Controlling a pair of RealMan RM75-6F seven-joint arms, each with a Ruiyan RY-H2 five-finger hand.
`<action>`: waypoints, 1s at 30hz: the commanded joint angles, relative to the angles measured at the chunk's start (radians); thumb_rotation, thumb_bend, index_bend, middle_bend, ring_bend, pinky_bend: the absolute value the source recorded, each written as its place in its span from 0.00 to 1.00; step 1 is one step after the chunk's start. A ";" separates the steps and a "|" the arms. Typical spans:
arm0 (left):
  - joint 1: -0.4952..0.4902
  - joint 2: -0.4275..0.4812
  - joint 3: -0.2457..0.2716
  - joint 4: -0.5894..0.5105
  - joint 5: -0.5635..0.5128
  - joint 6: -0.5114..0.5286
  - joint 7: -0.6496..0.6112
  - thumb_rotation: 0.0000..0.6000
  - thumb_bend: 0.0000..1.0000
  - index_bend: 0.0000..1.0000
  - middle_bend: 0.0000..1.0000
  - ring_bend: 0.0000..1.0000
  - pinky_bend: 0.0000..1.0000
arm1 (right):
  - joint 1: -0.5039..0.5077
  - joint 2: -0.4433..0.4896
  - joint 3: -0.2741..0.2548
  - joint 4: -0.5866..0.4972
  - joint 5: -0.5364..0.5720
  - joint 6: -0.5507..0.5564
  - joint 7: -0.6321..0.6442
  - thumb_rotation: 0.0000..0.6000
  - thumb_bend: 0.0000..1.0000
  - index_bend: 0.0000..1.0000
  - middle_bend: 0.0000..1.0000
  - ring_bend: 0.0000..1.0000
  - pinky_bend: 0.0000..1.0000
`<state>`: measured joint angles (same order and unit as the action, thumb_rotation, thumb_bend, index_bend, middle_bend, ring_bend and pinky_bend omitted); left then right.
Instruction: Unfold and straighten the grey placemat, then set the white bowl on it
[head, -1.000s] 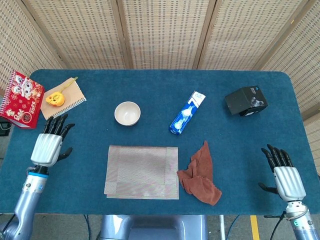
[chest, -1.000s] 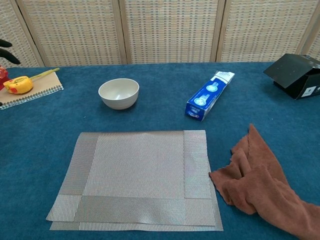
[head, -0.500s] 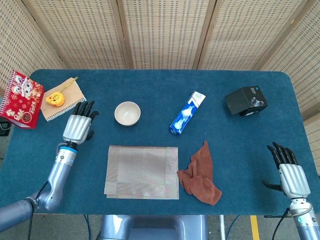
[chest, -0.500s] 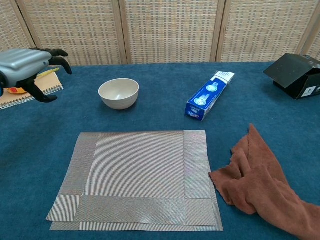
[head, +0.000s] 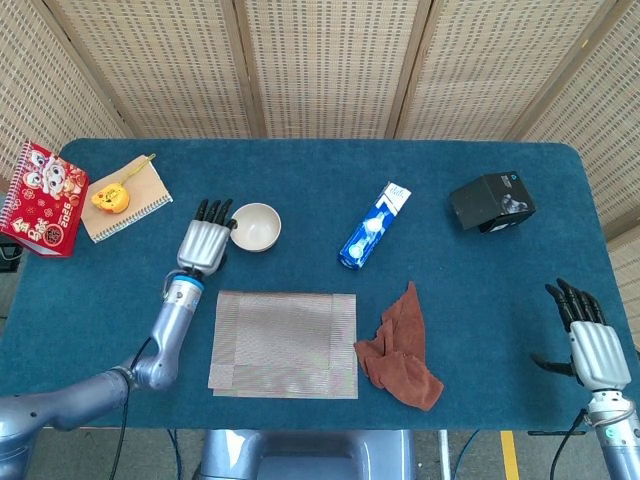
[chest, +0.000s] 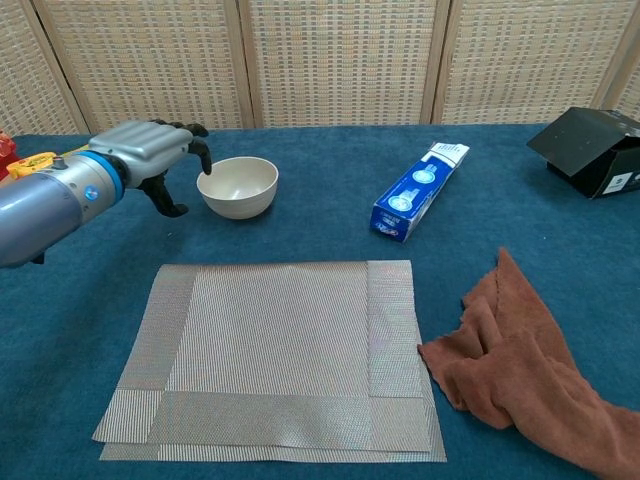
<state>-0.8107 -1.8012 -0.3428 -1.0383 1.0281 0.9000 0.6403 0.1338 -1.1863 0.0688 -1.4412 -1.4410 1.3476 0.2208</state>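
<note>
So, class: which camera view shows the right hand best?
The head view: the right hand shows at the table's lower right corner, fingers apart, holding nothing. The chest view does not show it at all; only the left hand appears there.

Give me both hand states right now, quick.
Left hand: open, holding nothing, fingers apart beside the white bowl.
Right hand: open, holding nothing, over the table's right edge.
</note>
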 joint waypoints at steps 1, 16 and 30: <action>-0.051 -0.057 -0.009 0.077 -0.019 -0.028 0.004 1.00 0.31 0.30 0.00 0.00 0.00 | 0.001 0.004 0.004 0.004 0.006 -0.004 0.011 1.00 0.13 0.06 0.00 0.00 0.00; -0.151 -0.204 0.016 0.294 0.006 -0.053 -0.029 1.00 0.48 0.63 0.00 0.00 0.00 | 0.000 0.017 0.017 0.014 0.019 -0.006 0.052 1.00 0.13 0.06 0.00 0.00 0.00; -0.058 -0.131 0.069 0.242 0.085 0.075 -0.129 1.00 0.60 0.68 0.00 0.00 0.00 | -0.004 0.026 0.008 -0.008 -0.019 0.021 0.066 1.00 0.13 0.06 0.00 0.00 0.00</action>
<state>-0.8931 -1.9572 -0.2860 -0.7717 1.1012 0.9510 0.5231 0.1303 -1.1613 0.0779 -1.4464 -1.4564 1.3657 0.2874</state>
